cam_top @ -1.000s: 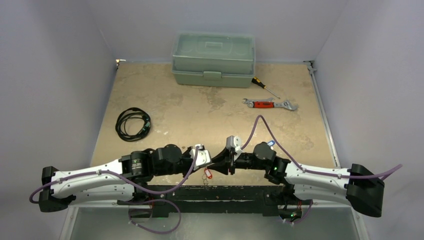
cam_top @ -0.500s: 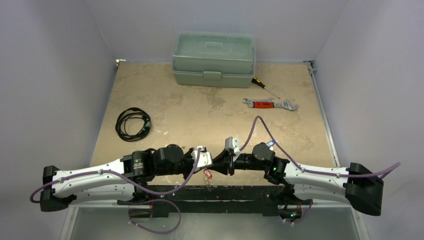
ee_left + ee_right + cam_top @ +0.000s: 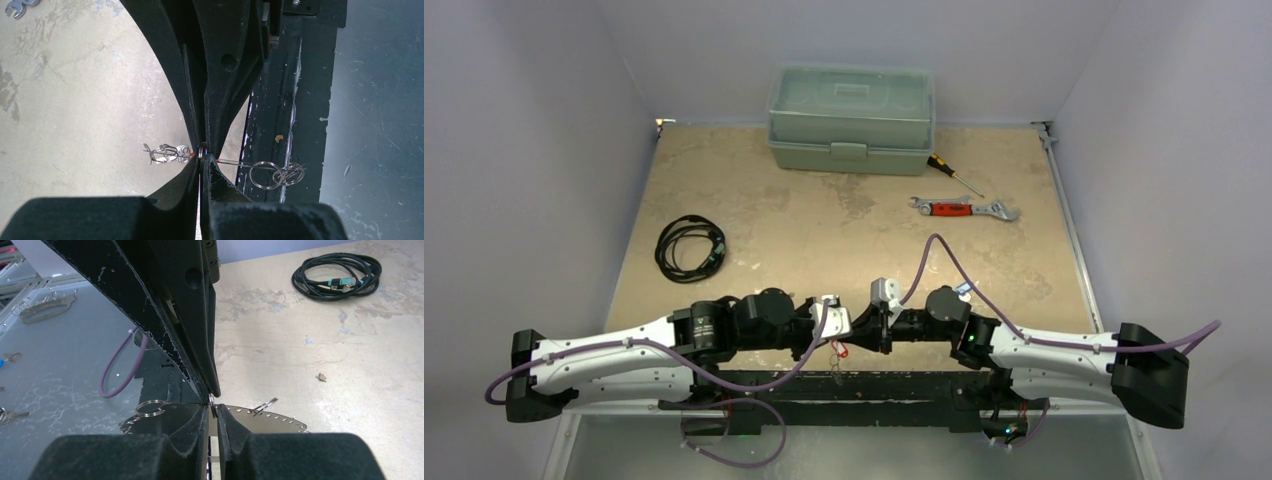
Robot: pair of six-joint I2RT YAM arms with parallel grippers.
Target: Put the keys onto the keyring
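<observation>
Table (image 3: 754, 200) carries 2 arms meeting tip to tip over its near edge; left gripper (image 3: 201, 165) and right gripper (image 3: 213, 410) are both pinched onto the keyring (image 3: 235, 162), held above that edge; red-tagged key (image 3: 840, 349) dangles just beneath.

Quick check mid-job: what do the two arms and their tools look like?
The left arm and right arm have white links, black joints and a looping purple cable each. The left tool and right tool have tapered matte-black fingers.
</observation>
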